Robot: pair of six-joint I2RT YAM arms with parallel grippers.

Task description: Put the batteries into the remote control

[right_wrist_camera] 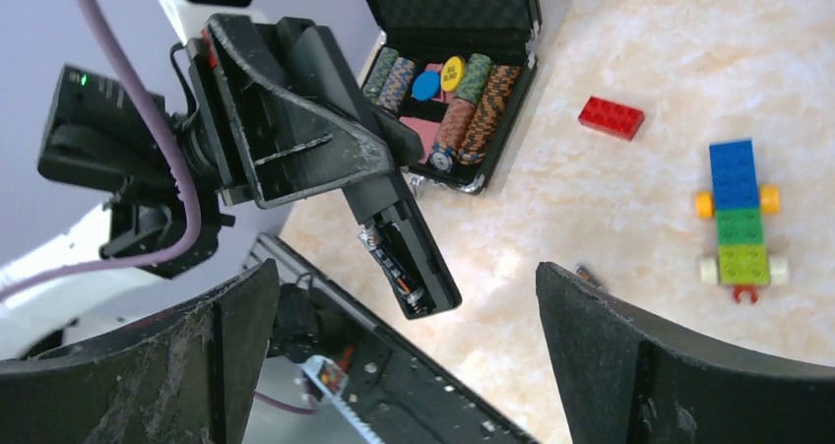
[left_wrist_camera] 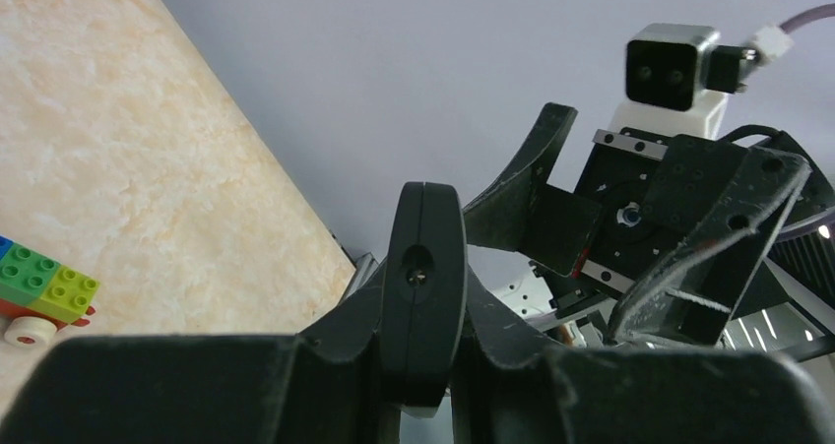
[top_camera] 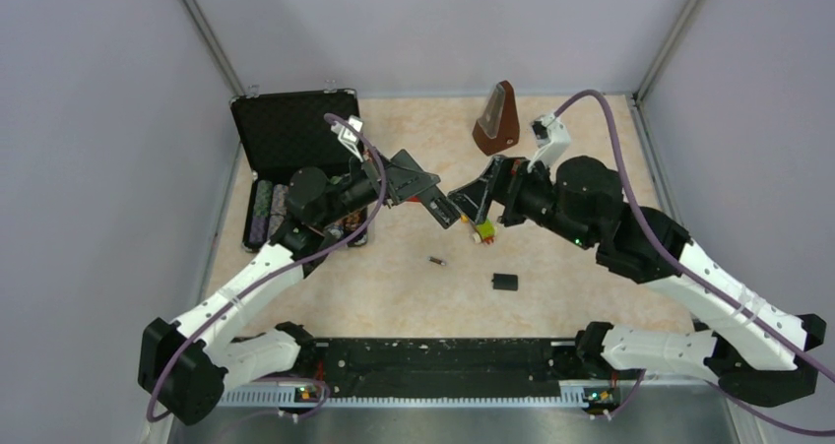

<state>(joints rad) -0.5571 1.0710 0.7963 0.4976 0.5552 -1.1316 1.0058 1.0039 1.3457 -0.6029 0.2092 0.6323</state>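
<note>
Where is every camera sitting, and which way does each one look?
Top camera: above and behind the arms, looking down on the table; both arms show whole.
Left wrist camera: rides behind the left gripper, shut on the remote control, facing the right gripper.
Right wrist camera: looks between its own open fingers at the remote control's battery bay.
Both wrist views share the toy-brick train.
</note>
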